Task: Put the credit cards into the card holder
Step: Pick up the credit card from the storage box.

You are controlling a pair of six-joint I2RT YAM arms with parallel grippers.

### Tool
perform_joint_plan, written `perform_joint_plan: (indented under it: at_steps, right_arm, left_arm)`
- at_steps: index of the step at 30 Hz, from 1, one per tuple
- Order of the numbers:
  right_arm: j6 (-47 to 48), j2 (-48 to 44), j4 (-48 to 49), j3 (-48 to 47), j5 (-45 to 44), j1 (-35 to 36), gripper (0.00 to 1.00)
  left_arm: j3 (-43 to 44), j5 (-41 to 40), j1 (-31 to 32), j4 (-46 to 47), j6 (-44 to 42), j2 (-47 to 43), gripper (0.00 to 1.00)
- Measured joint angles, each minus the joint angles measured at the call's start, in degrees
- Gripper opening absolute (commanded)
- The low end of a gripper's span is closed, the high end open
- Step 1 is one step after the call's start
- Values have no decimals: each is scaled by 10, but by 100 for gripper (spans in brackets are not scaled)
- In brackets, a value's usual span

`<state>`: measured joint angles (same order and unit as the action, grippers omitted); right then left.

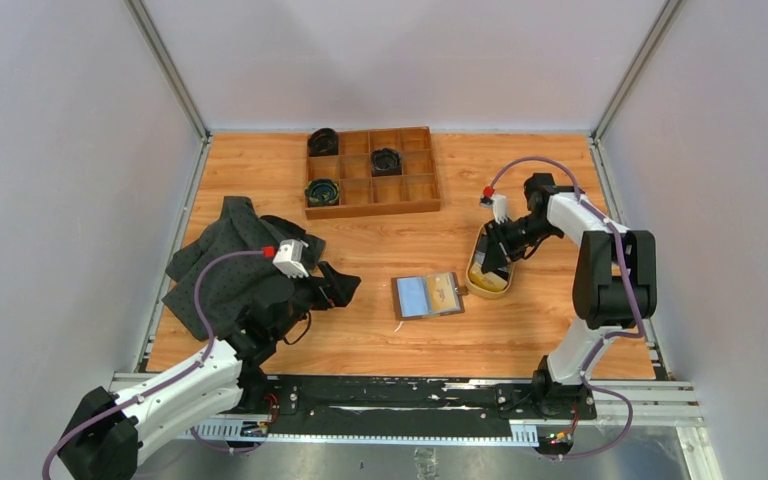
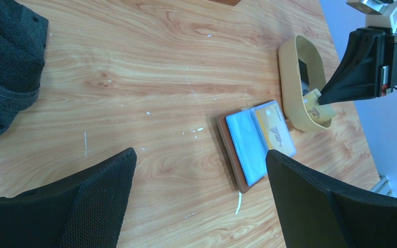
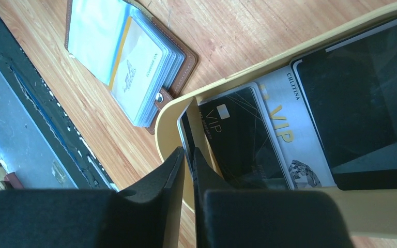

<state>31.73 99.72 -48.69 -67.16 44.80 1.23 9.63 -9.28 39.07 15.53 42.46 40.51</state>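
The right gripper (image 1: 486, 266) dips into the tan oval dish (image 1: 505, 289), its fingertips down among the credit cards (image 1: 480, 279). The open card holder (image 1: 428, 295) lies just left of those fingers. The left gripper (image 1: 340, 289) hangs at the edge of a dark cloth (image 1: 222, 262), fingers pointing toward the card holder, with the wooden compartment tray (image 1: 370, 208) well beyond both.

glossy plastic credit cards (image 3: 238, 139), leather card holder (image 3: 182, 58)

brown card holder (image 2: 245, 147) with pale blue sleeves, yellow-gold card (image 2: 275, 129), tan dish (image 2: 289, 77), black card (image 3: 238, 139), silver card (image 3: 294, 139), orange wood-grain worktop (image 2: 160, 67).
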Motion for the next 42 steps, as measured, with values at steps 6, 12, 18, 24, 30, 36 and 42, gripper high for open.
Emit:
perform_joint_plan:
  at_steps: [6,12,18,24,30,36,42]
  right_arm:
    - [27,0,0,0,-14,0,0]
    - [54,-33,-5,-3,-22,-4,0]
    - [53,-58,-9,-32,22,-63,0]
    - [-10,-57,-19,-37,147,-136,0]
    - [-100,-15,-19,-37,275,-176,0]
    - [-209,34,19,-13,369,-180,0]
    - [-301,66,68,11,417,-180,0]
  left_arm:
    - [0,2,0,0,0,0,100]
    - [1,33,-2,7,-19,0,100]
    - [31,100,-3,13,-35,16,100]
    - [55,167,-3,61,-10,49,100]
    - [58,226,-3,151,75,115,99]
    - [71,254,-3,261,163,192,97]
    - [113,257,4,353,230,292,91]
